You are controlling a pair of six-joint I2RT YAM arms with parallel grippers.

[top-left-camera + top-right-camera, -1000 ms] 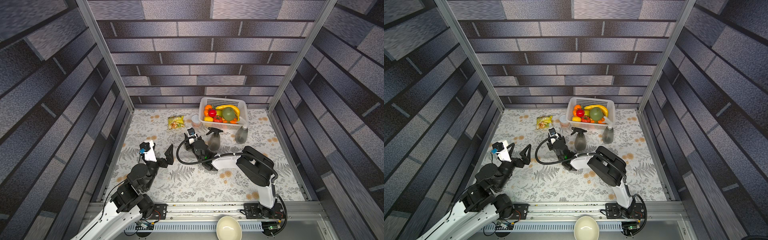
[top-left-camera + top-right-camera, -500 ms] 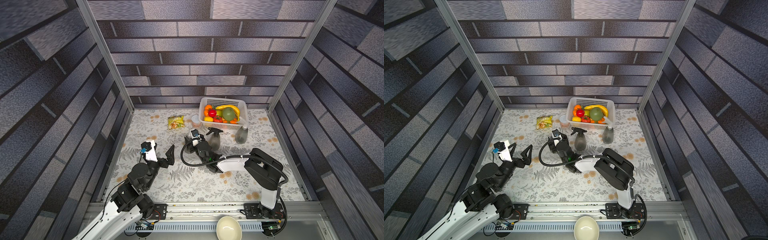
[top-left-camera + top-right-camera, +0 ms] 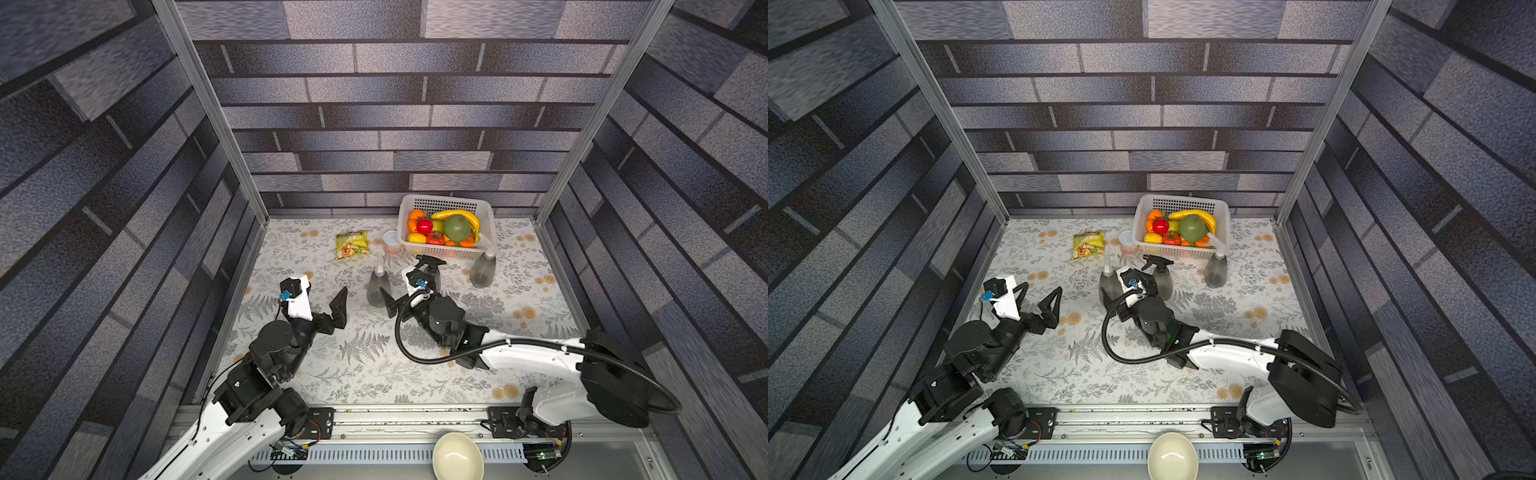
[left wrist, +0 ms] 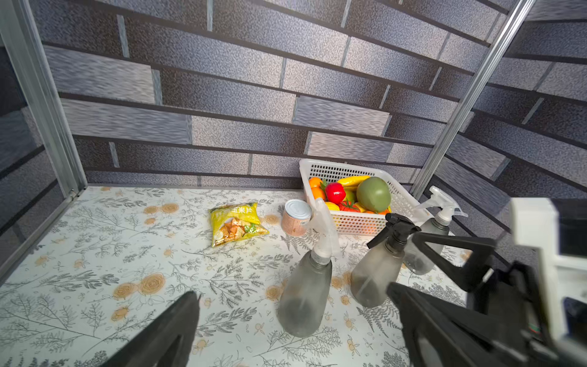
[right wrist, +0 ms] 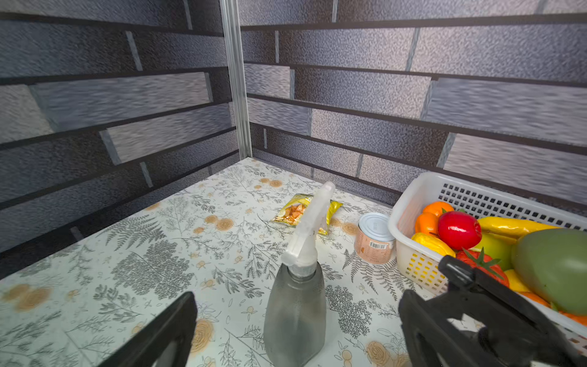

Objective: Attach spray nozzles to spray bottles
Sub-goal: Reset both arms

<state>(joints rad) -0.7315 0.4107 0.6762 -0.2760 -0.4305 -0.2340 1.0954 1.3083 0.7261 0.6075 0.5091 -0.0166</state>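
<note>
Three smoky-grey spray bottles stand mid-table, each with a spray nozzle on its neck. The left bottle point(image 3: 376, 289) point(image 5: 295, 317) carries a clear nozzle point(image 5: 309, 225). On the middle bottle point(image 3: 1162, 282) point(image 4: 374, 273) sits a black nozzle point(image 4: 394, 227). The right bottle point(image 3: 482, 270) has a clear one. My right gripper point(image 3: 409, 291) point(image 5: 297, 300) is open, its jaws wide apart, and the left bottle stands free just ahead of them. My left gripper point(image 3: 322, 299) point(image 4: 293, 290) hangs open and empty to the left, apart from all bottles.
A white basket point(image 3: 446, 200) of fruit stands at the back, close behind the bottles. A pinkish can point(image 3: 391, 243) and a yellow snack bag point(image 3: 352, 245) lie to its left. A cream bowl point(image 3: 457, 457) sits below the front rail.
My right gripper has opened, let go of the left bottle's nozzle and drawn back to the right, uncovering that bottle. The left arm has barely moved.
</note>
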